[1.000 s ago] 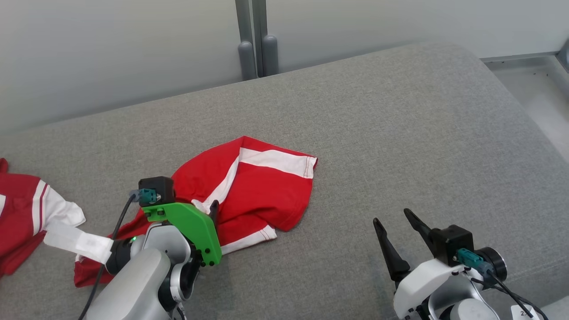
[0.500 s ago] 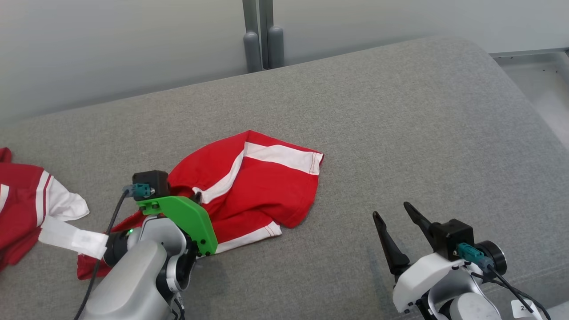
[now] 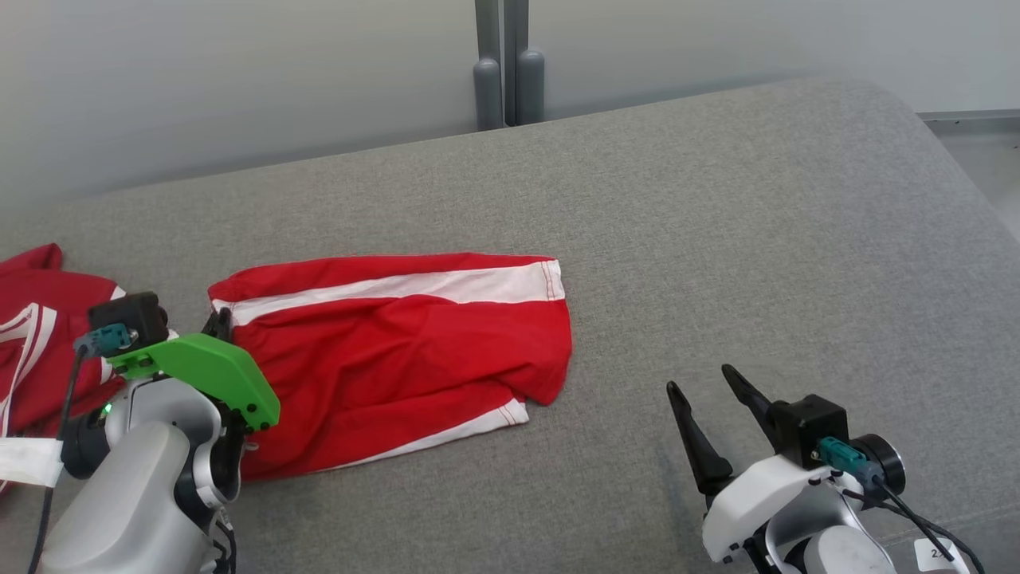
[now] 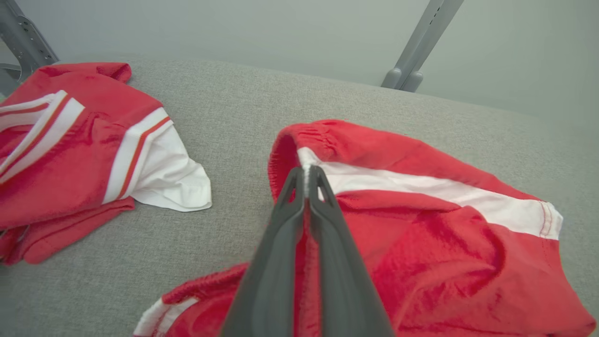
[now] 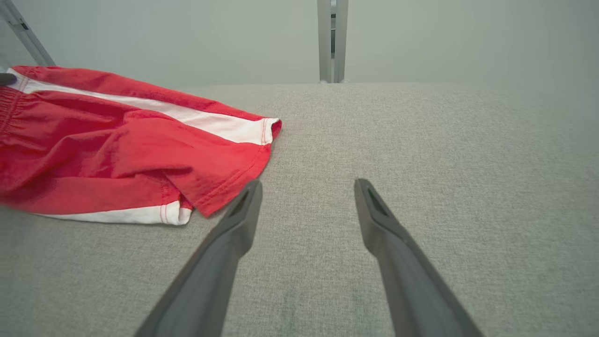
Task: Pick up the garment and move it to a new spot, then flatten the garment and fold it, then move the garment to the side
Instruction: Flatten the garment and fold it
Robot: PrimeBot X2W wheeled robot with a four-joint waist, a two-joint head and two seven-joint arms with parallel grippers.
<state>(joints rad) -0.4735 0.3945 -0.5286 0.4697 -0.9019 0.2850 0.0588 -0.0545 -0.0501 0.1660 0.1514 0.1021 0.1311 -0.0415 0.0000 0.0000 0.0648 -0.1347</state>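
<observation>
The garment is a pair of red shorts with white side stripes, stretched out across the grey cushion. My left gripper is shut on the waistband at the garment's left end; in the left wrist view its tips pinch the white stripe of the garment at the elastic edge. My right gripper stands open at the lower right, apart from the cloth. In the right wrist view that gripper hovers over bare cushion, with the garment and its hem just to the left of the left finger.
Another red and white garment lies at the far left of the grey cushion; it shows too in the left wrist view. A grey post rises behind the cushion's far edge. The cushion drops away at the right.
My left gripper has shut on the waistband and pulled it leftward, drawing the bunched garment out long. The head camera has shifted. My right gripper has stayed open in place.
</observation>
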